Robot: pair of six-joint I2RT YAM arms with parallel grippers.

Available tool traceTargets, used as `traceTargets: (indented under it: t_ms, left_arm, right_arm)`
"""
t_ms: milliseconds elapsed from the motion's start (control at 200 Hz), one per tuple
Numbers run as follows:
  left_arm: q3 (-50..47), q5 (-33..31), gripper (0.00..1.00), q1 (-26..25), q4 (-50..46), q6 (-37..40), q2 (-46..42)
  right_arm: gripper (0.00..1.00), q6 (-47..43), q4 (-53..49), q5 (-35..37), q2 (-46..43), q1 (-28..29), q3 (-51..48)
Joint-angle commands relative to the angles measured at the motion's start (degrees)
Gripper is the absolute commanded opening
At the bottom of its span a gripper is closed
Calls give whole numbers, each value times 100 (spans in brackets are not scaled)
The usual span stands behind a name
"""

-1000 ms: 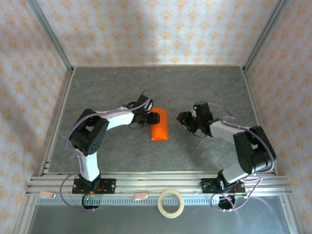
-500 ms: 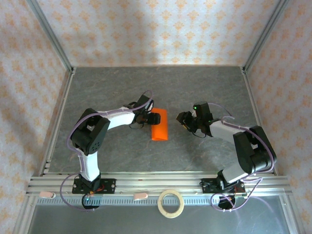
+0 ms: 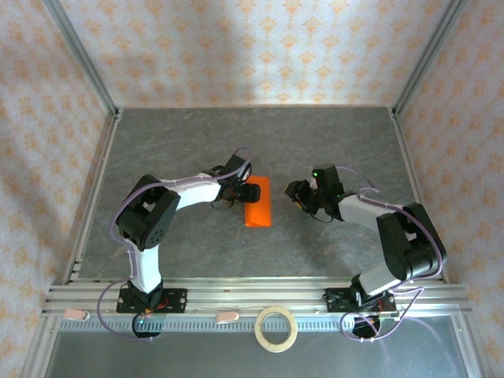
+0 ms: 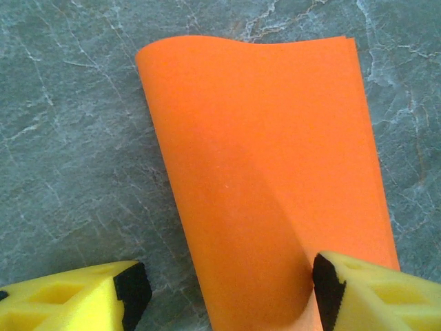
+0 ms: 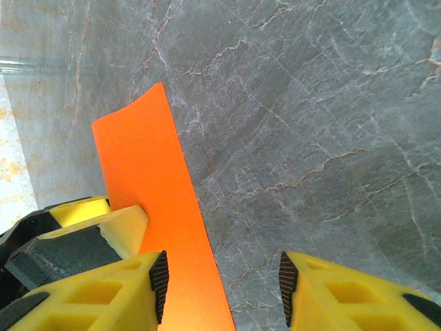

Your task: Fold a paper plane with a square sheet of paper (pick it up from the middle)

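The sheet of paper [image 3: 258, 206] is bright orange and lies on the grey table as a narrow folded rectangle, its far end curling slightly [image 4: 262, 138]. My left gripper [image 3: 247, 190] is at the paper's left edge, open [image 4: 229, 293]. One pad is over bare table and the other pad [image 4: 324, 293] rests on the paper. My right gripper [image 3: 298, 197] hovers just right of the paper, open [image 5: 222, 284], with the paper's right edge [image 5: 148, 172] in view between its fingers.
A pale tape ring [image 3: 276, 328] lies on the metal rail at the near edge, between the arm bases. Aluminium frame posts and patterned walls enclose the table [image 3: 331, 142], which has bare stone surface behind and to both sides.
My left gripper's jaws have spread a little wider over the paper's left edge. The paper and the right arm stay where they were.
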Motion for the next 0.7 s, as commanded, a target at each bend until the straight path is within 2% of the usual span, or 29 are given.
traceTargets:
  t_ms: [0, 295, 691]
  left_arm:
    - [-83, -837, 72, 143, -325, 132, 549]
    - [-102, -1051, 72, 108, -375, 219, 608]
    - [-149, -998, 73, 99, -288, 364, 681]
  right_arm:
    - [49, -35, -61, 56, -9, 37, 155]
    - [49, -40, -105, 78, -58, 38, 147]
    - [49, -34, -126, 109, -116, 33, 94]
